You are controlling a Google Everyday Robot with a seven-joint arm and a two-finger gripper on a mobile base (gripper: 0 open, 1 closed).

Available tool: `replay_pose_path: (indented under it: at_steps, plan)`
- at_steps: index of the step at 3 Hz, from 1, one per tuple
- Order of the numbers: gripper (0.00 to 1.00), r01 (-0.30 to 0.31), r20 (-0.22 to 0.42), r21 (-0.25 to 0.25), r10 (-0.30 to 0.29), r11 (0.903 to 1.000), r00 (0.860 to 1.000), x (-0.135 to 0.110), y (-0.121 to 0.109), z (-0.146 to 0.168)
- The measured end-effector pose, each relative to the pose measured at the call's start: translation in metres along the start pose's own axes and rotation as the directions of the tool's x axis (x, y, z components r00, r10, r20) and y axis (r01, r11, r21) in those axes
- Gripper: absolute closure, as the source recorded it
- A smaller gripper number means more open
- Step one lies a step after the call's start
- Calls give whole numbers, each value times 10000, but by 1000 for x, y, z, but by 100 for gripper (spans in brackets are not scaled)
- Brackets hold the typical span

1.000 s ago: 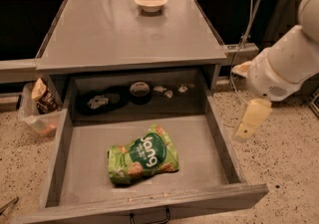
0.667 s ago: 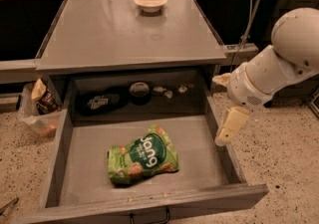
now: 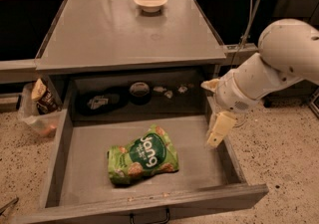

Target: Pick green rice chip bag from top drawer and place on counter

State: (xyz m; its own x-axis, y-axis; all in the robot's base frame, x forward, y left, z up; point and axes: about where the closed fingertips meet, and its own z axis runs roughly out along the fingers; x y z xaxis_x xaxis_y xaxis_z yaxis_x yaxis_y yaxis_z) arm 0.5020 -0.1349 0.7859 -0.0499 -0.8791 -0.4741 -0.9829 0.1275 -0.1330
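The green rice chip bag [image 3: 143, 155] lies flat on the bottom of the open top drawer [image 3: 89, 148], label up, a little left of the drawer's middle. The grey counter [image 3: 119, 31] is above and behind the drawer. My gripper [image 3: 218, 131] hangs from the white arm at the right, pointing down over the drawer's right wall, to the right of the bag and apart from it. Nothing shows in it.
A small cream bowl [image 3: 150, 1] stands at the back of the counter. Dark objects and small bits [image 3: 139, 91] lie at the drawer's back. A brown-and-cream snack bag [image 3: 42, 96] sits in a clear bin left of the drawer. A cable [image 3: 251, 9] hangs at the right.
The arm and gripper have moved left, from outside the drawer's right side to over its right wall. The bag has not moved.
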Motion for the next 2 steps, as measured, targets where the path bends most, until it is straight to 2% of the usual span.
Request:
replay_pose_path:
  at_steps: [1, 2]
  plan:
    - [0, 381, 1049, -1034, -272, 9939, 9941, -38, 21, 56]
    - [0, 928, 1892, -1939, -556, 9766, 9804, -74, 52, 107]
